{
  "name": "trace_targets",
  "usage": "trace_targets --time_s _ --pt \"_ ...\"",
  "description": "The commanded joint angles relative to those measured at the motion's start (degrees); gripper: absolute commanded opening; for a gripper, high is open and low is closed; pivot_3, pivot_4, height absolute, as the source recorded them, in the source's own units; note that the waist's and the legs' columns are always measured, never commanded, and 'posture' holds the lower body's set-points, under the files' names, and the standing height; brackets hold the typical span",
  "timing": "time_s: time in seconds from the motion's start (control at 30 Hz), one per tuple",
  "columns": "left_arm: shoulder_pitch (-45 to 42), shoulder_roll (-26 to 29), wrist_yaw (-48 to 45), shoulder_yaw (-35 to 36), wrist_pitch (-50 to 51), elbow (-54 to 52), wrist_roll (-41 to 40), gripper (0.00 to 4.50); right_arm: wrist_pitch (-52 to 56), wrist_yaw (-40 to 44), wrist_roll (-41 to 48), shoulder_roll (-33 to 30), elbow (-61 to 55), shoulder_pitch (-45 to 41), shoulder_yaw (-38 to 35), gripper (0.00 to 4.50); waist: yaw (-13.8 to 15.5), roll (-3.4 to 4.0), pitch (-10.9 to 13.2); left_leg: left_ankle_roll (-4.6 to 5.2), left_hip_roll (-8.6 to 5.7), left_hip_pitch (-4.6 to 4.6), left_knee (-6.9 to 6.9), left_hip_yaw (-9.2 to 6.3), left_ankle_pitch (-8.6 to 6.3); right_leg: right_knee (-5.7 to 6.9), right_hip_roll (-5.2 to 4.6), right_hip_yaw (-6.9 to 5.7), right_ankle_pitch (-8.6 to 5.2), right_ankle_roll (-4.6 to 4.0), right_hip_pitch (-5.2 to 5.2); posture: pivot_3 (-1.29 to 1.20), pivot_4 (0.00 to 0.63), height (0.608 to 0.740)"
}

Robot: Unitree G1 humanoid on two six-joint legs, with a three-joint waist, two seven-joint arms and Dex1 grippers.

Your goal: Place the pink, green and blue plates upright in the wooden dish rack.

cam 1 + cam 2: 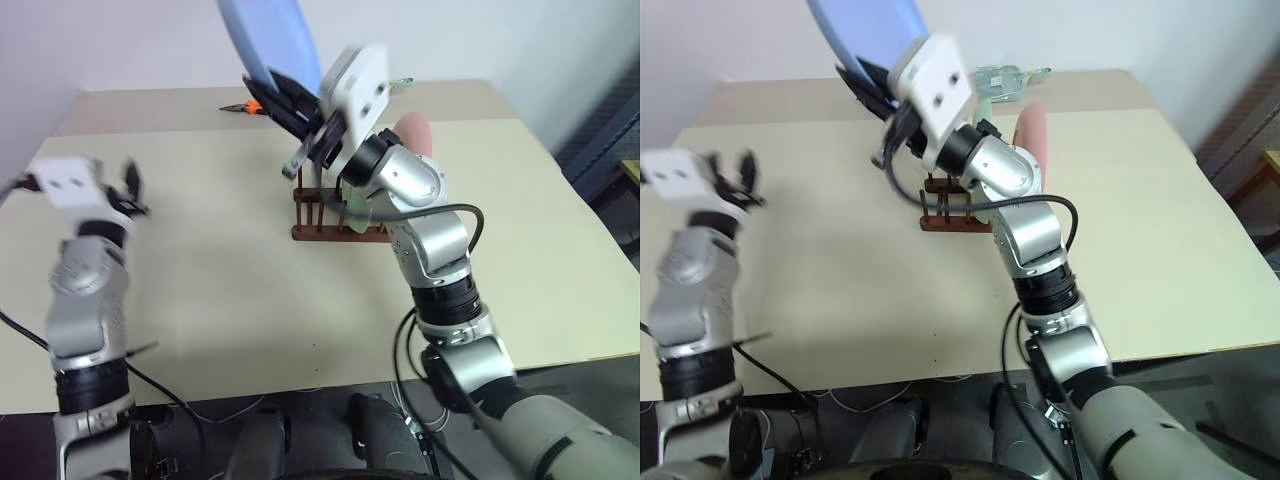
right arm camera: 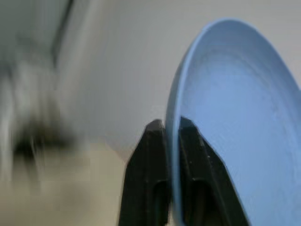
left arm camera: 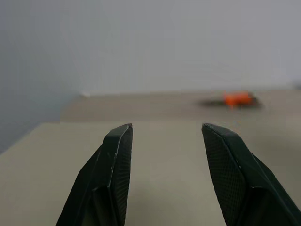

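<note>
The right fingers [image 2: 171, 136] pinched the blue plate [image 1: 268, 40] high above the wooden dish rack [image 1: 325, 215]. The left fingers [image 3: 167, 141] were open and held nothing. Next, the plate likely needed lowering on edge into a free slot.

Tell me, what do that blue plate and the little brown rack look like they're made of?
The blue plate, gripped at its rim by the right hand, looks like matte plastic: thin rim, even colour, soft sheen without sharp reflections. The rack looks like dark-stained wood, with thin upright pegs on rails; no grain can be made out, so that is a guess.
</note>
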Motion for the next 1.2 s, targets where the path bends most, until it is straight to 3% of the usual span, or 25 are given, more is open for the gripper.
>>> trace_targets --time_s 0.03,0.17,0.4,0.6,0.9,1.1,1.2 --pt "1.45 -0.76 -1.77 -2.95 -4.46 -1.89 2.44 2.36 10.26 -6.83 10.53 3.11 -5.95 0.53 -4.84 0.0 0.08 -0.01 0.0 0.0 0.0 -0.01 0.02 -0.03 0.0 0.0 0.0 -0.03 -0.03 -0.09 -0.01 0.0 0.15 0.74" --pt "1.48 -3.46 -1.17 -3.34 -5.33 -0.86 1.95 2.36 16.74 -17.58 15.71 7.62 -6.79 1.7 -7.81 0.0 -0.24 0.04 0.0 0.01 0.02 0.04 -0.02 -0.02 0.02 0.09 0.04 -0.05 -0.07 -0.17 -0.11 0.0 0.15 0.74" --pt "4.08 -3.56 -6.15 -6.19 -7.43 -0.7 2.55 2.36 21.66 -24.91 20.52 8.06 -4.65 3.5 -9.57 0.0 -0.61 0.05 0.0 0.02 0.03 0.02 -0.07 0.07 0.02 0.12 0.05 -0.02 0.02 -0.01 -0.2 0.0 0.15 0.74" --pt "6.55 -1.7 -9.81 -8.89 -8.02 0.32 4.66 2.36 22.33 -29.31 24.21 8.62 -3.4 3.06 -10.17 0.0 -0.56 0.06 0.01 0.03 0.04 0.03 -0.05 0.07 0.02 0.13 0.06 -0.02 0.01 -0.02 -0.19 0.0 0.15 0.74" --pt "12.27 1.24 -21.05 -12.25 -2.78 -4.03 -0.32 2.36 22.28 -32.82 25.41 7.82 0.53 2.8 -9.69 0.0 -0.62 0.09 0.0 0.04 0.05 0.02 -0.05 0.07 0.02 0.12 0.06 -0.02 0.01 -0.03 -0.18 0.0 0.15 0.74" --pt "13.67 3.09 -24.0 -15.13 -1.33 -5.31 0.85 2.36 22.72 -34.11 26.99 7.35 3.58 1.09 -10.38 0.0 -0.57 0.13 0.02 0.04 0.06 0.02 -0.05 0.07 0.02 0.12 0.07 -0.02 -0.08 -0.18 -0.17 0.0 0.15 0.74" --pt "12.96 2.41 -23.73 -15.54 -1.17 -5.17 0.87 2.42 20.89 -31.76 23.74 5.13 3.86 -0.04 -8.08 1.04 -0.61 0.14 0.03 0.05 0.07 0.03 -0.06 0.07 0.02 0.12 0.08 -0.02 -0.08 -0.18 -0.18 0.0 0.15 0.74"
